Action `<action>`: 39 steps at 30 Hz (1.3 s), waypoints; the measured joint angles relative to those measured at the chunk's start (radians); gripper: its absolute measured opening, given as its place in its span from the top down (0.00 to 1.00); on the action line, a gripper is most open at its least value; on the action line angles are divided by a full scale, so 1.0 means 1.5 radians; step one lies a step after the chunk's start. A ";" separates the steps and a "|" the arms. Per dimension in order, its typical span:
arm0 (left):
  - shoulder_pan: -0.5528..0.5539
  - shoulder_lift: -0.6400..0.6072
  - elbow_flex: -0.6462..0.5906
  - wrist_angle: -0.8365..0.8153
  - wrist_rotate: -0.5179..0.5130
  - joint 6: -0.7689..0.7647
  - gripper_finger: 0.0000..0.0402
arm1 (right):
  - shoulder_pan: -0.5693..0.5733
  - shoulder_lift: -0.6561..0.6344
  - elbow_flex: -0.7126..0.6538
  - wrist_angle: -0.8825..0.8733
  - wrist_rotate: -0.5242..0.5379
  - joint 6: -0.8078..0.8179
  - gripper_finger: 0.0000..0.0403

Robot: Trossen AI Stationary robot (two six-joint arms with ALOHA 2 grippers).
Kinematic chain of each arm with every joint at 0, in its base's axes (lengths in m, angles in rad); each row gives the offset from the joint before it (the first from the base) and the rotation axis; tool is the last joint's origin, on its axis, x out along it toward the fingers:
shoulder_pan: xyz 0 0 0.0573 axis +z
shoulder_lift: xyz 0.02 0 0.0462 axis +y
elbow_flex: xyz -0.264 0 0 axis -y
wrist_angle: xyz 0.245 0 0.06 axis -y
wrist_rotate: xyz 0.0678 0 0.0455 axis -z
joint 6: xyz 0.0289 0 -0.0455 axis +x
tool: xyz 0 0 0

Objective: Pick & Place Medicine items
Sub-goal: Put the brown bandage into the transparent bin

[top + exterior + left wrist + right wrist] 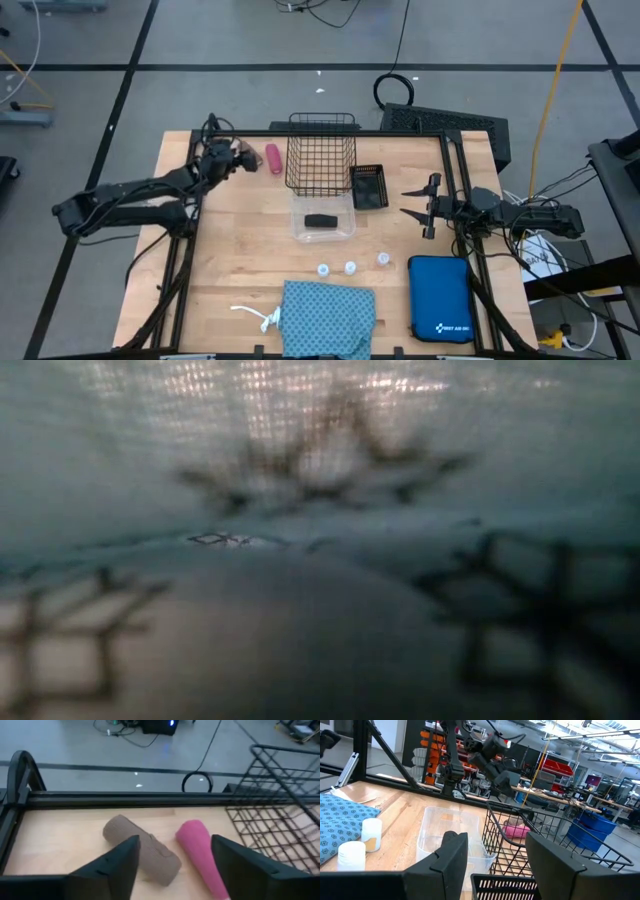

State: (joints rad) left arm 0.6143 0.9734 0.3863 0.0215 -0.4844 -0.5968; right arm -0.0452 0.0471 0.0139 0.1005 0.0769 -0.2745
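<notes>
Wooden tabletop [230, 250] on a grey shop floor, black frame around it, cables trailing off the far side. Left gripper [172, 865] is moving at the far-left corner with its fingers spread apart, not grasping anything. Brown roll [142, 849] lies on the wood right at its left finger, and the pink roll [200, 852] sits just beside it, angled between the 2 fingers. From above only the pink roll [273, 158] shows clearly, just left of the wire basket [321, 153].

Right gripper [418, 206] hangs over the right side of the tabletop, fingers parted, nothing between them, pointing toward the clear plastic box [323, 213] and the small black crate [368, 186].

3 little white-capped vials [351, 266] stand in a loose row near the front, well apart from both grippers. Teal patterned cloth [328, 318] lies at the front edge with its white string [258, 316] off its left side. Blue zip case [440, 298] sits to the right of it. Low camera sees nothing but that cloth [320, 540] up close.
</notes>
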 joint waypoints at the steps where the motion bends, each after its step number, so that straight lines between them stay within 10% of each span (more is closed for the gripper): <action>1: 0.010 0.014 0.007 0.001 0.007 0.000 0.32 | 0.000 0.000 0.000 0.000 0.000 0.000 0.53; 23: 0.101 0.384 0.120 0.084 0.058 0.011 0.27 | 0.000 0.000 0.000 0.000 0.000 0.000 0.53; 39: 0.023 0.383 0.119 -0.021 0.135 0.130 0.27 | 0.000 0.000 0.000 0.000 0.000 0.000 0.52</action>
State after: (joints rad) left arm 0.6493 1.5475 0.5652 -0.0094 -0.2817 -0.4016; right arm -0.0453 0.0467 0.0143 0.1005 0.0768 -0.2745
